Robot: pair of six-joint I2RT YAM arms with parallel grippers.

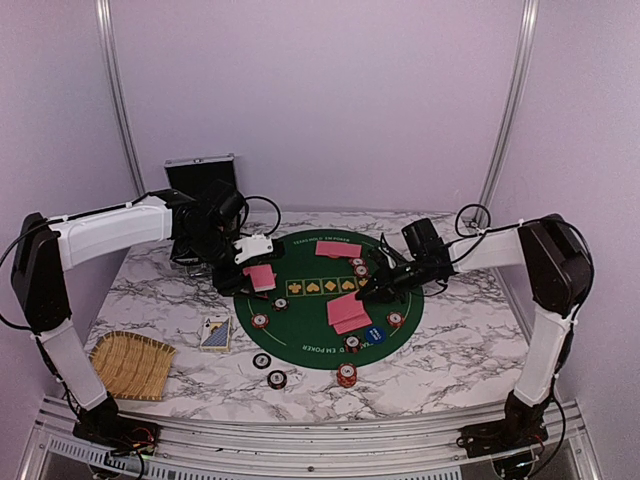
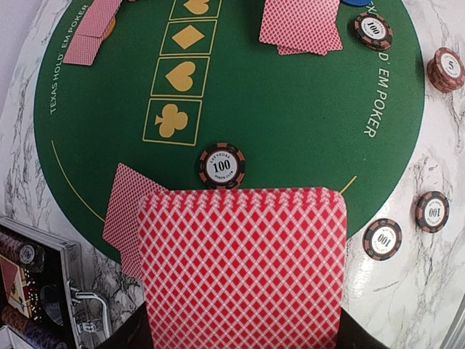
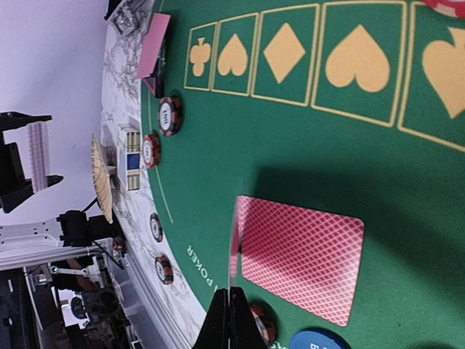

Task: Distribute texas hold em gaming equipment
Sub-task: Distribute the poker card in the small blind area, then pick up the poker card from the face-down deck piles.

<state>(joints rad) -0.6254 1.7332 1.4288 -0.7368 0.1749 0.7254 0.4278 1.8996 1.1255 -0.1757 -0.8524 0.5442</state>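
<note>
left gripper [image 1: 255,252] holds card [image 2: 243,269] over mat [image 2: 290,123]; right gripper [image 3: 231,323] pinches second card [image 3: 233,240]

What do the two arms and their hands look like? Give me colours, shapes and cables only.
The left arm and right arm match: white boxy link covers between rounded black joint housings, with thin black cables looping loosely alongside. The left hand is black with a white block near its tip; the right hand is all black, ending in slim dark fingers. No markings are legible.
</note>
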